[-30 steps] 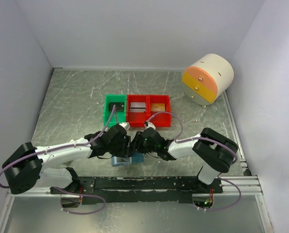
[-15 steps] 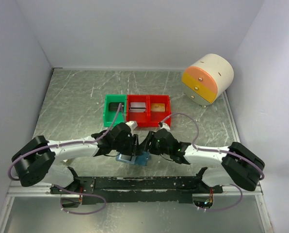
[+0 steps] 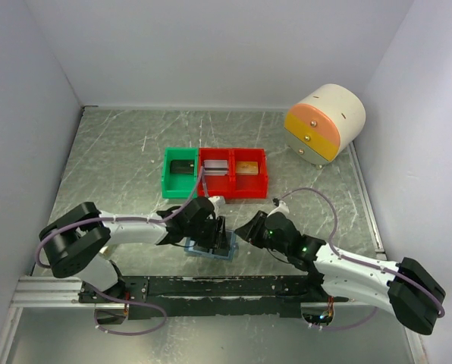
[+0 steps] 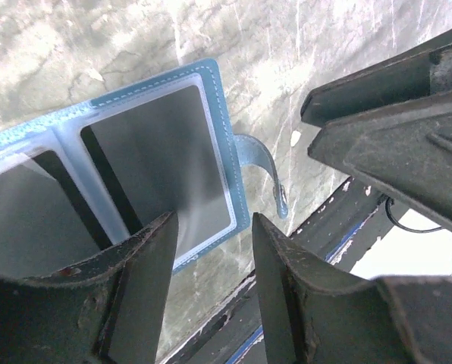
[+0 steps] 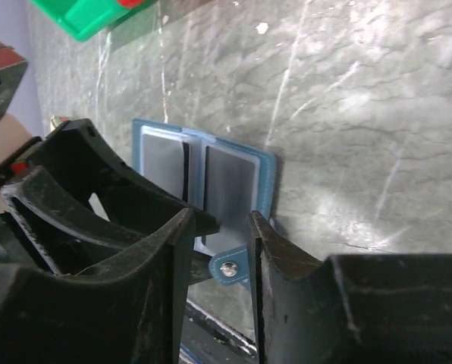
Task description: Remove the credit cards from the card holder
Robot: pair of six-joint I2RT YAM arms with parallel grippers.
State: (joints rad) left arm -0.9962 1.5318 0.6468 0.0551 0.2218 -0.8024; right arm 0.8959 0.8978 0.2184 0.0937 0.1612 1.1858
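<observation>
The card holder (image 3: pixel 227 252) lies open and flat on the table near the front rail, its snap tab (image 5: pixel 227 267) sticking out to one side. Dark grey credit cards (image 4: pixel 161 152) sit in its clear pockets, one in each half (image 5: pixel 230 182). My left gripper (image 3: pixel 213 231) hovers open over the holder; in the left wrist view (image 4: pixel 213 227) one finger overlaps the pocket's near corner, and I cannot tell if it touches. My right gripper (image 3: pixel 246 227) stands just right of the holder, open (image 5: pixel 220 227), with the snap tab showing in the gap beyond its fingers, not pinched.
A green bin (image 3: pixel 180 171) and two joined red bins (image 3: pixel 232 173) stand behind the holder. A cream and orange drawer unit (image 3: pixel 324 121) is at the back right. The black rail (image 3: pixel 233 287) runs along the near edge, close to the holder.
The right arm has swung out to the right and stretched low, drawing its gripper back from the holder. The holder and the left gripper have shifted slightly right.
</observation>
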